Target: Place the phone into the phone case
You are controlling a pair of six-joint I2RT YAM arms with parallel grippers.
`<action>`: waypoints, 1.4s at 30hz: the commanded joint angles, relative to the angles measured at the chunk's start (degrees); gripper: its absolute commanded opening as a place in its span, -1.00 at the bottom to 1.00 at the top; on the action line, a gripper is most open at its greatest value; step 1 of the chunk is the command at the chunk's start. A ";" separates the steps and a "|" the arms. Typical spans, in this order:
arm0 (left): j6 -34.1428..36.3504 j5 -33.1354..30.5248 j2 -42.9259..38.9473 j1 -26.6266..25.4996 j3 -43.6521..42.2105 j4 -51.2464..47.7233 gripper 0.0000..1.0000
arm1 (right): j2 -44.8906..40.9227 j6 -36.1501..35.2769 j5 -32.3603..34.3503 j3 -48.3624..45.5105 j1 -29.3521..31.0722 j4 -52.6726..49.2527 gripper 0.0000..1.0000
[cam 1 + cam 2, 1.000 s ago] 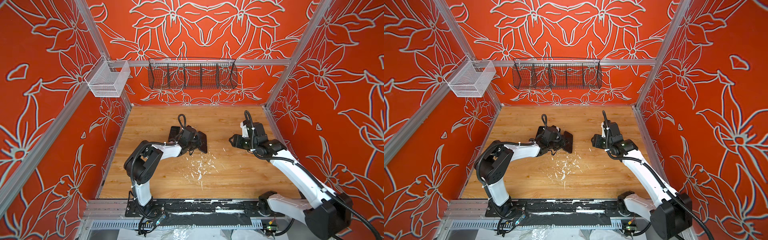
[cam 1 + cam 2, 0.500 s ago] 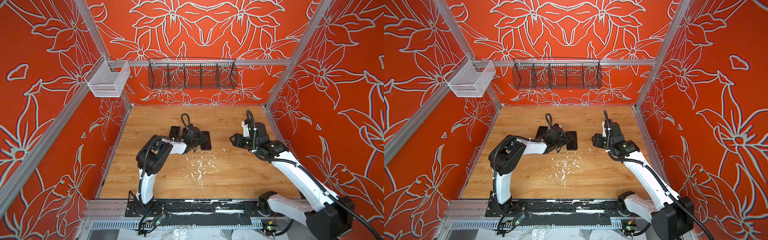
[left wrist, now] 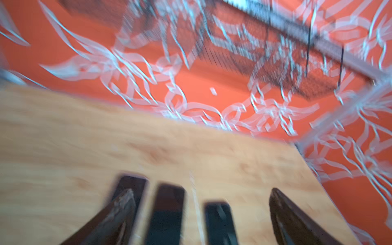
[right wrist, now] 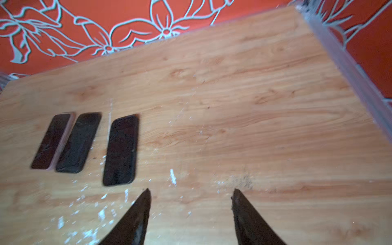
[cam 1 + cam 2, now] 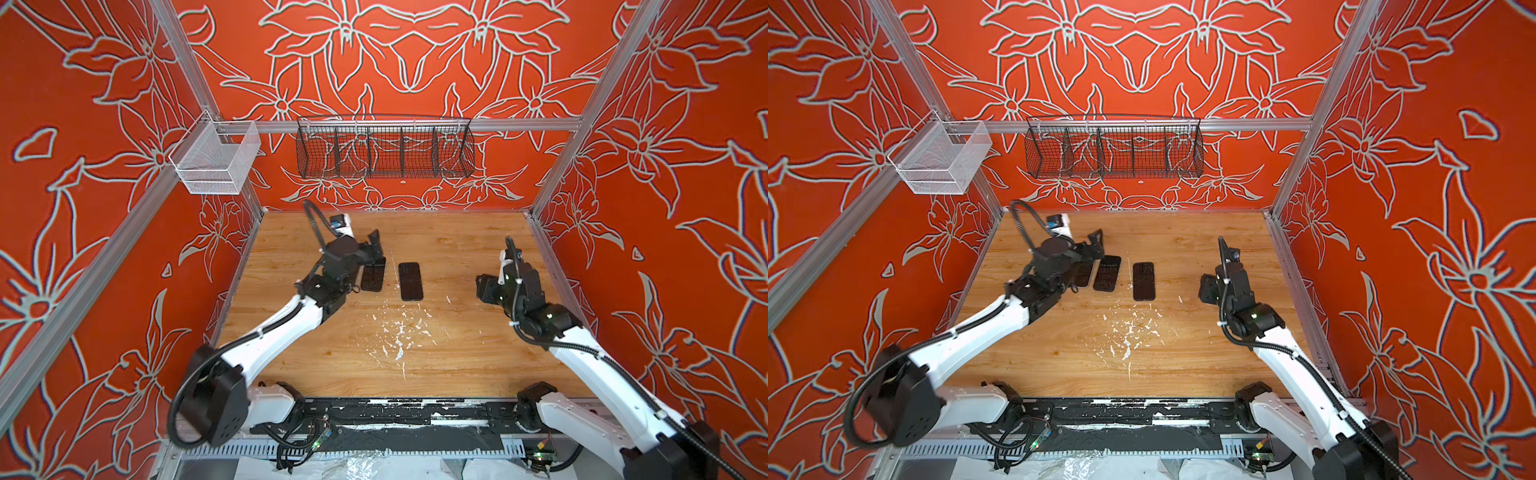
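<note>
Both claws hang empty, left claw (image 3: 200, 192) spread wide, right claw (image 4: 191, 191) apart. Three phones lie flat on the tabletop (image 5: 1183, 353) between them, nearer the left; whether they're already cased, I cannot tell.

A black wire basket (image 5: 384, 151) with dividers hangs on the orange, flower-patterned back wall (image 5: 382, 62), well beyond the left tool (image 3: 200, 195) and higher than it. A white mesh bin (image 5: 216, 164) hangs further to that tool's left, also above it. The wooden table (image 5: 457, 353) bears white flecks (image 5: 399, 332) between the left tool and the right tool (image 4: 191, 191), slightly nearer the front edge.
</note>
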 commanded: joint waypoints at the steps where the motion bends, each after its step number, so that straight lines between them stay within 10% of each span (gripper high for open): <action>1: 7.71 -6.25 -5.75 7.44 -10.73 -2.14 0.95 | -4.02 -8.35 11.66 -11.36 -0.30 20.48 0.26; 8: 15.50 -0.81 -15.46 19.65 -28.24 5.22 0.94 | -2.97 -22.23 18.07 -20.97 -0.30 37.60 0.62; 19: 20.40 9.94 7.06 22.55 -31.19 25.12 0.94 | 15.52 -31.05 17.83 -29.34 -1.70 68.97 0.68; 31: 20.27 22.63 9.34 27.49 -32.66 28.92 0.95 | 30.17 -24.76 -3.18 -20.33 -15.89 64.27 0.74; 42: 20.23 22.60 9.59 27.44 -32.59 29.13 0.95 | 30.32 -24.31 -4.67 -19.77 -16.70 63.29 0.85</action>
